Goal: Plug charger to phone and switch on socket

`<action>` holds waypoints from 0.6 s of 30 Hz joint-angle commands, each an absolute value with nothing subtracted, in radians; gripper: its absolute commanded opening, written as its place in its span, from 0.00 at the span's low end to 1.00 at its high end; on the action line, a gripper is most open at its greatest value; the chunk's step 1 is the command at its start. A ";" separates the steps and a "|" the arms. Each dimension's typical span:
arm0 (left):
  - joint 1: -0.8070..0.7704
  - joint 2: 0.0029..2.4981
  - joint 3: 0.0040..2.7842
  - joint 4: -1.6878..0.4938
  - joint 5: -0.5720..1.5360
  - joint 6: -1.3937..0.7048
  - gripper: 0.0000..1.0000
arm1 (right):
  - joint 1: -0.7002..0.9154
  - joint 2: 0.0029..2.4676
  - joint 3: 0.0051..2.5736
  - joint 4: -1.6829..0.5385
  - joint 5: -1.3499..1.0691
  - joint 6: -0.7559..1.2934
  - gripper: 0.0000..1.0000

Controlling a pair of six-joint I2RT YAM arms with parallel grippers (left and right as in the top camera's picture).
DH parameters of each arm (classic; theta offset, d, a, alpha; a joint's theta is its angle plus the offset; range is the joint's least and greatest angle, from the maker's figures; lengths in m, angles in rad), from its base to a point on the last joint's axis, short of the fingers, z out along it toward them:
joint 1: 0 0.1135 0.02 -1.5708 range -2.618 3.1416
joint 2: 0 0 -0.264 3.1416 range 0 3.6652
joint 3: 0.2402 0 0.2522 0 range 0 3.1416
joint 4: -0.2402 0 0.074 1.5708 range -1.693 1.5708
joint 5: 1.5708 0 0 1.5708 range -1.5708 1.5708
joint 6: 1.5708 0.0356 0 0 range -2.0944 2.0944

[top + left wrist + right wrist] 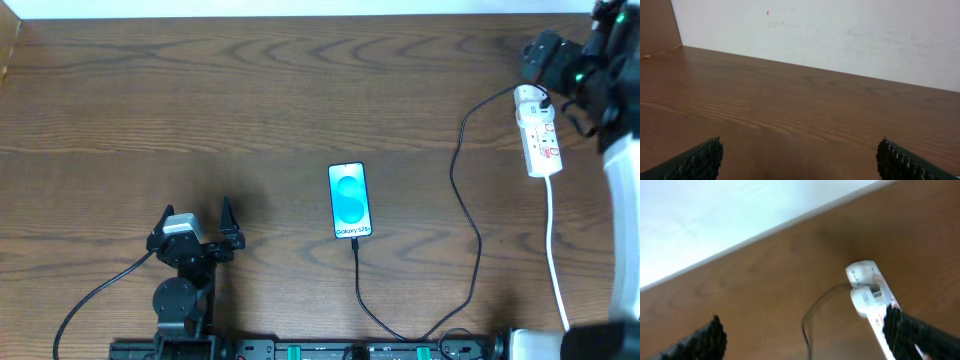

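Overhead: the phone (348, 200) lies mid-table. The charger (462, 190) cable runs from its near end and loops round to the socket (541, 135) at far right, beside the right gripper (548, 55). The left gripper (196, 218) sits near left, spread and empty.

Left wrist: only bare table (800, 100) shows.

Right wrist: the fingers are parted, holding nothing, and the socket lies by the right fingertip (900, 325). Best to press one fingertip squarely on the red-marked switch, clear of the cable.

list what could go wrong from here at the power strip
The open right gripper hangs by the plugged end of the socket; a misplaced press could shove the strip instead of flipping its switch. The charger cable runs slack from there to the phone; snagging it could pull either end loose.
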State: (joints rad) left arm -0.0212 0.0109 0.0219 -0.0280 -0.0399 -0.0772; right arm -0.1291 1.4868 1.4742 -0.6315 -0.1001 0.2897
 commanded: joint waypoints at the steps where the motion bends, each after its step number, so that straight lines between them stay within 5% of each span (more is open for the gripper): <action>1: -0.016 0.004 0.004 -0.070 -0.044 -0.064 0.98 | -0.107 1.384 1.307 -0.524 -0.028 0.300 0.99; 18: -0.016 0.004 0.004 -0.070 -0.044 -0.064 0.98 | -0.106 0.879 0.533 -0.058 -0.002 0.299 0.99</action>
State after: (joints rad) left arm -0.0212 0.0109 0.0231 -0.0296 -0.0322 -0.0769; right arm -0.1093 0.9642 0.6006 -0.0898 -0.0288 0.2962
